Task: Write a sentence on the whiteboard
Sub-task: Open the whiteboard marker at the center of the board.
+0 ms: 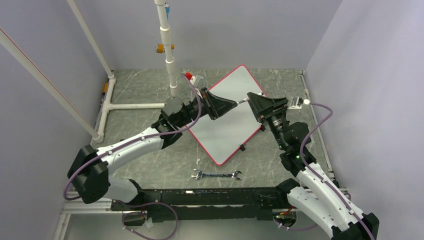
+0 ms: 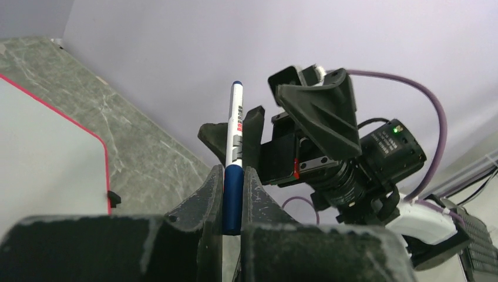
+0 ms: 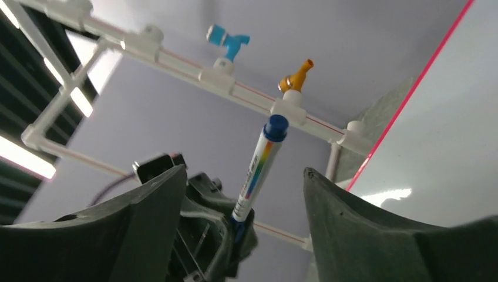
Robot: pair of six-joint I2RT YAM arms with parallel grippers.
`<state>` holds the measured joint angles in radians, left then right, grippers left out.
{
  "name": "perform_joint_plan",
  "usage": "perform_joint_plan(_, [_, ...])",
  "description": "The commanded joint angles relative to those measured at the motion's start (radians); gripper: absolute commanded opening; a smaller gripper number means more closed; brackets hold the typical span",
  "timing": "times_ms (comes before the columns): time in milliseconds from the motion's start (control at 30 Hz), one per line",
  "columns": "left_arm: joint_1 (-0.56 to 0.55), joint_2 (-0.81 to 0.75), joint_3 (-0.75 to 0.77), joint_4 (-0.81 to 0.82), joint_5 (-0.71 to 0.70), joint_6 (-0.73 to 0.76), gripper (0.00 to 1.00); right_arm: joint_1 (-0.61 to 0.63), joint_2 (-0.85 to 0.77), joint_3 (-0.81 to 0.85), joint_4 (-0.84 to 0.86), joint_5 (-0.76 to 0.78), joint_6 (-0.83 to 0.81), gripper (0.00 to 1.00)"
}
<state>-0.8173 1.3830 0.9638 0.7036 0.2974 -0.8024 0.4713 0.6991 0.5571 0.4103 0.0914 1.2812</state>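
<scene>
The whiteboard (image 1: 225,131) lies tilted on the table, white with a thin red rim; it also shows in the wrist views (image 2: 41,158) (image 3: 446,135). The sentence is out of view; the board's visible face is plain white. Above the board's far part, my left gripper (image 1: 233,105) (image 2: 234,176) is shut on the blue end of a white marker (image 2: 235,129) (image 1: 243,101). The marker's free end points at my right gripper (image 1: 252,100) (image 3: 245,170). That gripper stands open, its jaws wide on either side of the marker (image 3: 258,167) and not touching it.
A steel wrench (image 1: 216,174) lies on the table near the board's front corner. A white pipe frame (image 1: 170,50) with a blue tap (image 3: 226,41) and an orange tap (image 3: 296,75) stands at the back left. Grey walls close in both sides.
</scene>
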Motion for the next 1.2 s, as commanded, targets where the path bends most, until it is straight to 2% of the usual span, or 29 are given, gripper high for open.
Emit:
perform_joint_plan(0, [0.054, -0.092, 0.088, -0.156, 0.121, 0.08, 0.0, 0.006, -0.019, 0.093, -0.074, -0.148, -0.185, 0.78])
perform_joint_plan(133, [0.116, -0.155, 0.132, -0.309, 0.223, 0.142, 0.0, 0.002, -0.021, 0.118, -0.079, -0.244, -0.298, 0.78])
perform_joint_plan(233, [0.173, -0.189, 0.182, -0.418, 0.328, 0.17, 0.0, -0.009, 0.026, 0.151, -0.041, -0.388, -0.353, 0.77])
perform_joint_plan(333, [0.245, -0.211, 0.225, -0.471, 0.469, 0.156, 0.0, -0.054, 0.124, 0.182, 0.129, -0.684, -0.298, 0.77])
perform_joint_plan(433, [0.305, -0.229, 0.289, -0.562, 0.588, 0.174, 0.0, -0.076, 0.22, 0.214, 0.323, -0.857, -0.19, 0.75])
perform_joint_plan(567, [0.37, -0.234, 0.383, -0.758, 0.684, 0.247, 0.0, -0.077, 0.278, 0.267, 0.36, -0.929, -0.178, 0.7])
perform_joint_plan(733, [0.398, -0.23, 0.432, -0.863, 0.788, 0.332, 0.0, -0.077, 0.321, 0.302, 0.427, -0.988, -0.17, 0.66])
perform_joint_plan(867, [0.399, -0.234, 0.411, -0.87, 0.789, 0.369, 0.0, -0.076, 0.359, 0.32, 0.498, -1.019, -0.125, 0.61])
perform_joint_plan(1167, [0.399, -0.231, 0.267, -0.546, 0.824, 0.217, 0.0, -0.065, 0.434, 0.336, 0.509, -1.009, -0.087, 0.5])
